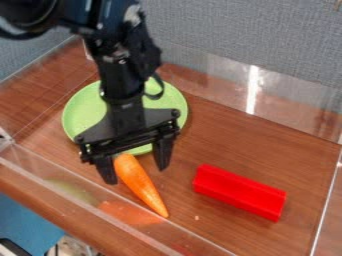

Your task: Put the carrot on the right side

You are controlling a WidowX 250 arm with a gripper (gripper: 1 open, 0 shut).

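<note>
The orange carrot (140,184) lies on the wooden table in front of the green plate (88,112), its tip pointing to the front right. Its green stem end is hidden behind the gripper. My gripper (134,161) hangs just over the carrot's thick end, open, with one dark finger (103,165) to the left of the carrot and the other to its right. Nothing is held. The red block (239,191) lies to the right of the carrot.
Clear plastic walls (287,88) surround the table on all sides. A white wire stand sits at the back left, mostly hidden by the arm. Bare wood (267,140) shows behind the red block.
</note>
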